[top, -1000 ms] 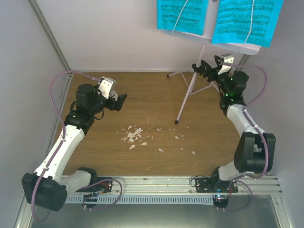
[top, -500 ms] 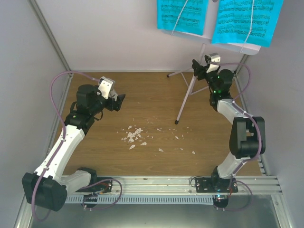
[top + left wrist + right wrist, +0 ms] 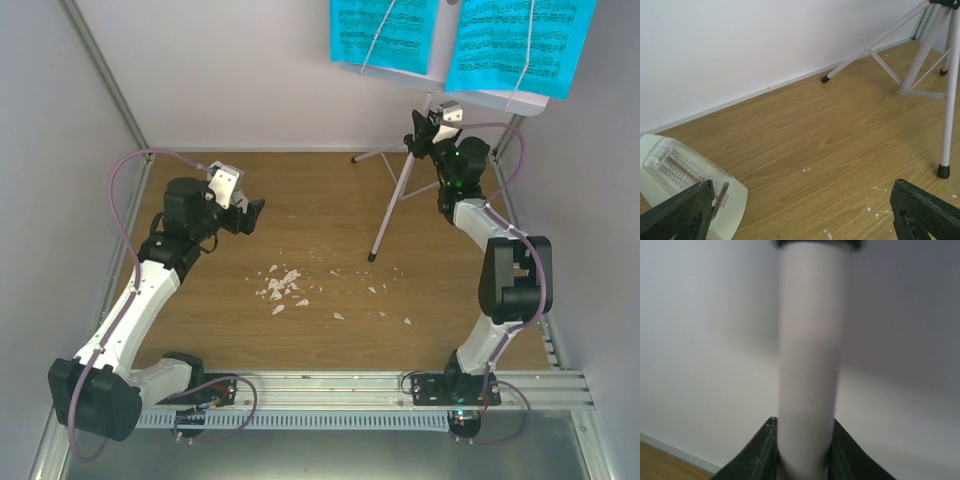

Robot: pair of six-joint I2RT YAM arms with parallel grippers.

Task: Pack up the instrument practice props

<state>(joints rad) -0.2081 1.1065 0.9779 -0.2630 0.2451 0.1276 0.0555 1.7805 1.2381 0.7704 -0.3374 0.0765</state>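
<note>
- Music stand [image 3: 391, 208] is standing upright at the far right of the table [image 3: 330, 200], tripod feet planted, with the cyan sheet-music pages [image 3: 385, 30] resting on its desk up top.
- Change over the last second: the right gripper [image 3: 424, 133] has been swinging in from the right toward the stand's centre pole and is now sitting on it, just under the desk. Its jaws, wide a moment ago, are narrowing onto the pole.
- Right wrist view is confirming it: the pole [image 3: 807, 365] is filling the gap, and both fingers [image 3: 762, 452] are pressing its sides. Reading this as a grip on the stand.
- Judgement: packing is only just starting, and the stand is being secured first. The pages would be travelling with it, so any tilt is risking a slide.
- Metronome [image 3: 685, 185] is showing clearly only in the left wrist view, on the table just beside one finger and not yet handled.
- Left gripper [image 3: 250, 212] is hovering at the left, jaws spread wide and holding nothing; it has barely been moving.
- Crumbs [image 3: 283, 285] are lying mid-table, unchanged.
- Writing: no brand or label is showing. The pages are carrying black staves and notes with no legible title. The scale under the metronome's clear cover is too small to read.
</note>
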